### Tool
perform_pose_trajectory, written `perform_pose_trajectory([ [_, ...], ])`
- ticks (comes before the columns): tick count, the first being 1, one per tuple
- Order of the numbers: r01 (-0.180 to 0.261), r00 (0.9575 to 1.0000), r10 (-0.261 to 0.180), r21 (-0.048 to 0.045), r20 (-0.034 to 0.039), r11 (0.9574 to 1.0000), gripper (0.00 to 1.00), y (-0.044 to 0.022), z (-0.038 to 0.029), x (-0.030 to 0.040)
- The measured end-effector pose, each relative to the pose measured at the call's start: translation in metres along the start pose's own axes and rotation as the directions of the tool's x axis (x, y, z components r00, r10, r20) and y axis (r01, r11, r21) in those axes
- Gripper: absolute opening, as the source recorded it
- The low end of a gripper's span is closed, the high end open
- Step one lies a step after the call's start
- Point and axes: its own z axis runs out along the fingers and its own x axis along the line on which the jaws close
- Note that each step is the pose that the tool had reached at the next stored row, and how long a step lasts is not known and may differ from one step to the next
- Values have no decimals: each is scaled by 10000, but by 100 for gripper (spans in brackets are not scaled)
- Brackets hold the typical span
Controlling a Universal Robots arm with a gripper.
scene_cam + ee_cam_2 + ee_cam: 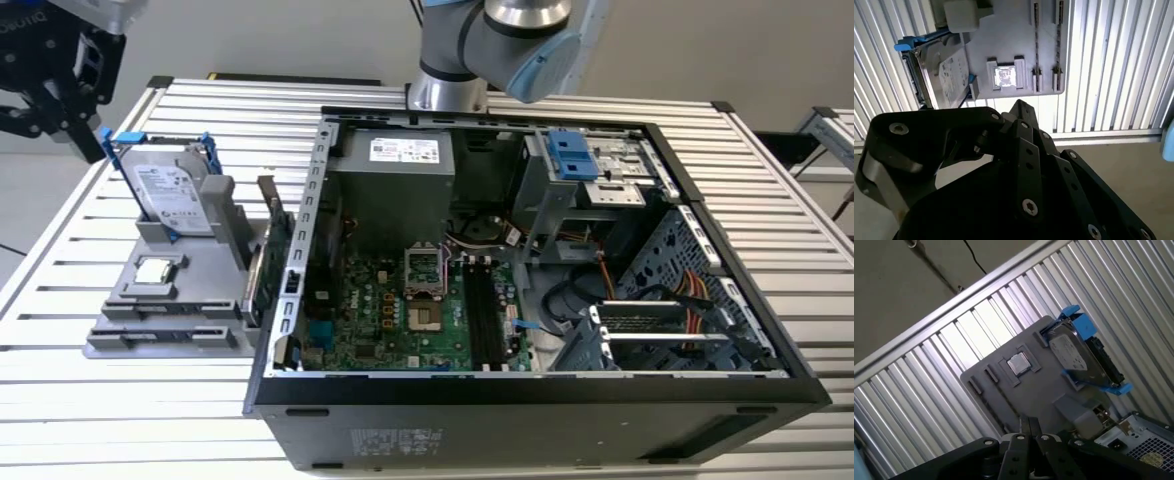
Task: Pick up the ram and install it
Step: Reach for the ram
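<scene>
My black gripper (51,95) hangs high over the table's far corner at the exterior view's left, above and beyond the grey parts holder (167,300). Both wrist views show its fingertips (1029,432) pressed together with nothing between them. The ram (268,208) appears as two thin dark sticks, set in the two long slots at the holder's near end. It is well apart from the gripper. Long black memory slots (487,320) lie on the motherboard inside the case.
A silver hard drive in a blue-trimmed frame (167,195) (1081,357) stands upright on the holder, and a small square chip (1019,363) (1005,76) lies beside it. A green expansion card (276,285) leans against the case wall. The ribbed metal table (107,400) surrounds everything.
</scene>
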Motion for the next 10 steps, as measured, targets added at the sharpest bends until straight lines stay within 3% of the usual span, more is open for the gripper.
perform_pose_trajectory([
  [10,1001,9950,-1001,16,-10,9950,0,0,1,0],
])
